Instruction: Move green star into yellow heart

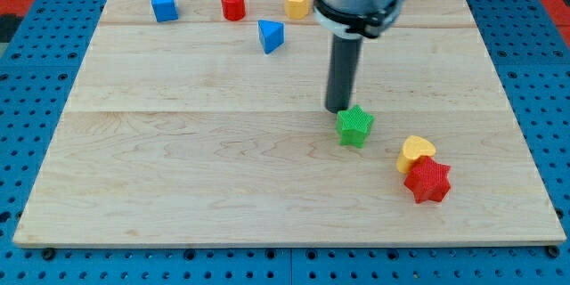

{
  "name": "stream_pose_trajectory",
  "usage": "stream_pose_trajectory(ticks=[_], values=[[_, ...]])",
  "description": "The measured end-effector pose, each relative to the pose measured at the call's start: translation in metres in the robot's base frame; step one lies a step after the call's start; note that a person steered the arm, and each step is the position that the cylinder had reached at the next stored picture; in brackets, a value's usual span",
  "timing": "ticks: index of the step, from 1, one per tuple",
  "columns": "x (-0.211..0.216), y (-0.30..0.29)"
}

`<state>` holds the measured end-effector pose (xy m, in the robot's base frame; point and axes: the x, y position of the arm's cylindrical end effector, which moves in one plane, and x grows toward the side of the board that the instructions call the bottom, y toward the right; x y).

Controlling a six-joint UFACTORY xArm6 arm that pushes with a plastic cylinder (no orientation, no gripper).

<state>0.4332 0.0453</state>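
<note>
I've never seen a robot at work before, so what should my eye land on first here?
First, the thick dark rod coming down from the view's top, my tip resting just above and left of the green star near the board's middle. Next, down to the right, the yellow heart sits touching a red star. Along the top edge sit four more small blocks.

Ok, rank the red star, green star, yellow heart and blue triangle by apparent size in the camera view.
1. red star
2. green star and yellow heart, too alike to split
3. blue triangle, though it lies nearer the view's top, so perhaps just farther away
</note>
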Motion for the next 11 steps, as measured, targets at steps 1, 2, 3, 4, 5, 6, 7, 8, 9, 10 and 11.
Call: stream_pose_trajectory(ticks=[1,2,3,4,5,6,7,8,9,10,11], values=[[0.008,-0.029],[0.035,-0.009],[0.038,0.034],[0.027,0.038],[0.018,0.042],[0.021,0.062],[0.037,0.07],[0.038,0.07],[0.038,0.074],[0.039,0.091],[0.042,0.094]])
